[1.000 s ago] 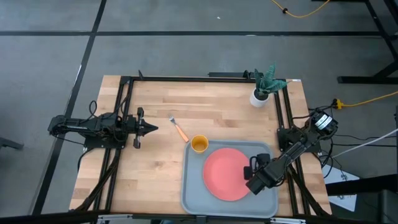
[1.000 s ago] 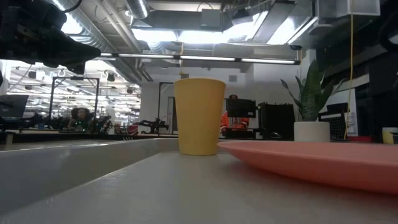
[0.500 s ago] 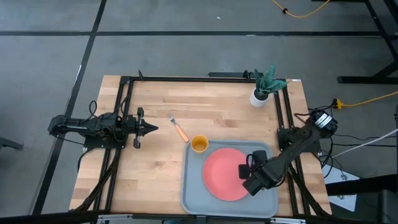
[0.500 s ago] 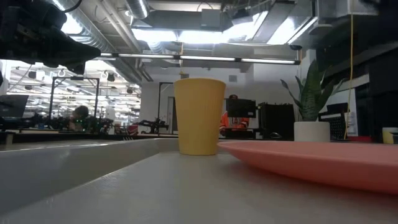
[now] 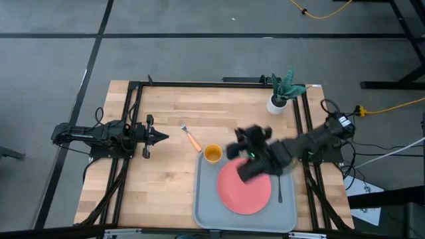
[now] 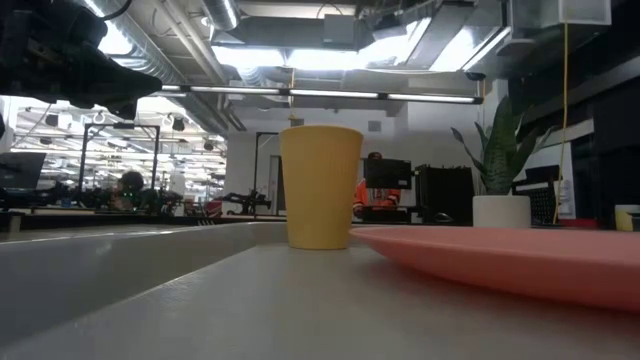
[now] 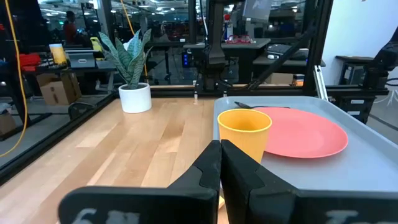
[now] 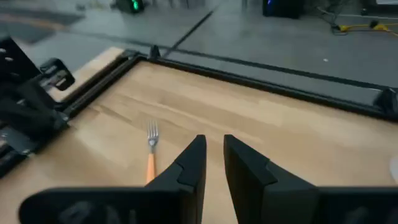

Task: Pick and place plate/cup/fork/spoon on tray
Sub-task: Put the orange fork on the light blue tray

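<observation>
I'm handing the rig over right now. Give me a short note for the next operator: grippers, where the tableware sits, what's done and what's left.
Right gripper: slightly open, empty, above the table facing the fork.
Left gripper: shut, parked at the table's left side.
Done: plate, cup and spoon are on the tray, spoon right of the plate.
Left: the fork lies on the wood just left of the tray; pick it and place it.

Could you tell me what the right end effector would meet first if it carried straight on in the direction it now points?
Most likely the fork. The right end effector, its fingers slightly apart and empty, points across bare table toward the left arm's side, and the fork lies just off that line. Height is unclear, so it might pass over it.
</observation>
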